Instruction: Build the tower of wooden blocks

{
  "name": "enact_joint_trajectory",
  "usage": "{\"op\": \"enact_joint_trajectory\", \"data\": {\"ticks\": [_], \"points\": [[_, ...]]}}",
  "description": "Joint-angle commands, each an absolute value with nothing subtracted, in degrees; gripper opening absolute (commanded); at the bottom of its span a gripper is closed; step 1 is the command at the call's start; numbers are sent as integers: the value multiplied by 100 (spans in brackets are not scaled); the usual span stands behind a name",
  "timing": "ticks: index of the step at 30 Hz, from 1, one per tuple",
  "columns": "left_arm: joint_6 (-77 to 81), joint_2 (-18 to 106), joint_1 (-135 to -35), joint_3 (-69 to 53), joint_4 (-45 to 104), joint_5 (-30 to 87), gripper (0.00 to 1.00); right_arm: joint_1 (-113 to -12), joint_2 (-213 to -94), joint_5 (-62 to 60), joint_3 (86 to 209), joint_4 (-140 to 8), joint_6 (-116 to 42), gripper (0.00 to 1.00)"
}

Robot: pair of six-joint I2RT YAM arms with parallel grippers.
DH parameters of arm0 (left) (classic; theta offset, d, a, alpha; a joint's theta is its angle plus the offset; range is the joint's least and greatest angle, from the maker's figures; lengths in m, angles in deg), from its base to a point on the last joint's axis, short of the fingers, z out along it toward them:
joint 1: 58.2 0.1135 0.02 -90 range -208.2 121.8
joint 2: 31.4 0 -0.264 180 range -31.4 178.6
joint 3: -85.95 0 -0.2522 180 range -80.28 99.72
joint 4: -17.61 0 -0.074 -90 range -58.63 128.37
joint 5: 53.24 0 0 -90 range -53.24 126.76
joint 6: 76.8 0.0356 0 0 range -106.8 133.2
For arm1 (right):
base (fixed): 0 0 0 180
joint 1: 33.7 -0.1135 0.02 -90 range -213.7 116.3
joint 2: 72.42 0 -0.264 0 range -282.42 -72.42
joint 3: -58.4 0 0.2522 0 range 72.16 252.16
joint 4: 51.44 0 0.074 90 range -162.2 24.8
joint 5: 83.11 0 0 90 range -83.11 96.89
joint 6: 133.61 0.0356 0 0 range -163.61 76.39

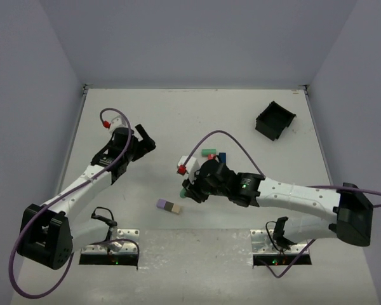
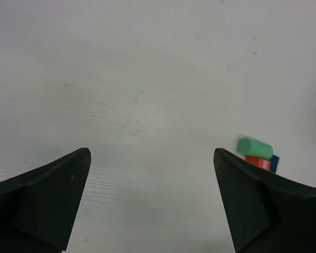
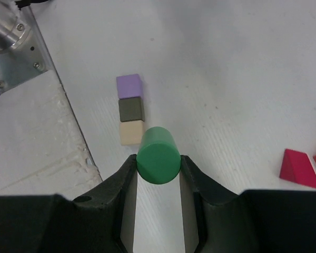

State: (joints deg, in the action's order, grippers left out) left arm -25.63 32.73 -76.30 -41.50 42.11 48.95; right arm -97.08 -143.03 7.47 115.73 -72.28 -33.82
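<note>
well, the wood blocks are small painted pieces. my right gripper point(image 3: 158, 171) is clamped on a green cylinder point(image 3: 158, 155), its round end showing between both fingers point(image 3: 124, 179). just past those fingertips lies a row of three touching cubes: the tan cube point(image 3: 131, 132) nearest, the dark cube point(image 3: 131, 109) next, the purple cube point(image 3: 129, 85) farthest. a magenta wedge point(image 3: 300, 169) sits apart to their right. my left gripper point(image 2: 151, 155) is spread wide, holding nothing, above the table point(image 2: 147, 79); beyond its right finger cluster a second green cylinder point(image 2: 255, 147), a red block point(image 2: 258, 162) and a blue block point(image 2: 274, 163).
</note>
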Motion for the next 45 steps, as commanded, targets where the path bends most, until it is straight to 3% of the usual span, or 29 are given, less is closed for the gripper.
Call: {"op": "enact_joint_trajectory", "data": {"ticks": [1, 19, 45], "points": [[-2899, 3232, -7227, -4336, 4315, 4748, 100, -10162, -15024, 1076, 12389, -7170, -3858, 15], [-2791, 2653, -7217, -4680, 4416, 5370, 100, -10576, -16868, 1424, 13965, -7688, -3747, 18], [-2730, 2448, -7226, -4733, 4394, 5232, 100, -10665, -17161, 1146, 14002, -7425, -3769, 24]]}}
